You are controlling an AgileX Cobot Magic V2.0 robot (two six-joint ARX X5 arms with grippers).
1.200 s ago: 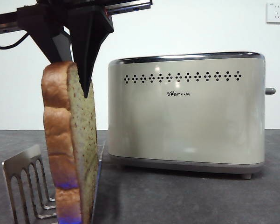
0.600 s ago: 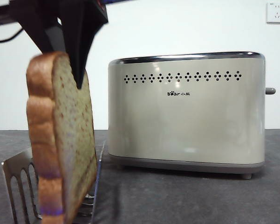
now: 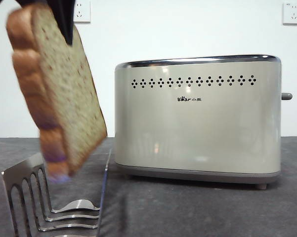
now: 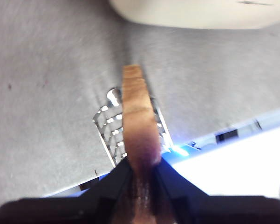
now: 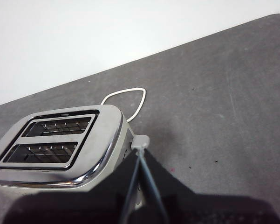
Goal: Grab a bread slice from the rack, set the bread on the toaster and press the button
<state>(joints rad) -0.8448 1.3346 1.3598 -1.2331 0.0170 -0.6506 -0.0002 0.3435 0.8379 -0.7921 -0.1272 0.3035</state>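
The slice of bread [image 3: 59,94] hangs tilted in the air at the upper left of the front view, lifted clear of the silver rack [image 3: 34,197]. My left gripper [image 4: 142,173] is shut on its top end; in the left wrist view the bread [image 4: 139,116] shows edge-on, with the rack [image 4: 109,128] on the table beneath it. The cream toaster [image 3: 197,118] stands to the right of the rack, its grey button [image 3: 286,96] sticking out of the far narrow side. My right gripper [image 5: 140,161] is shut, its tip well away from the button [image 5: 140,141], above the toaster [image 5: 60,140] and its two open slots.
Two white wall sockets [image 3: 81,11] [image 3: 292,13] sit on the back wall. A white cable loop [image 5: 126,99] lies on the dark table behind the toaster. Another stretch of the toaster's body [image 4: 200,11] appears beyond the rack in the left wrist view.
The bread has risen out of the rack and swung up and to the left, tilting more. The left gripper has climbed nearly out of the front view's top.
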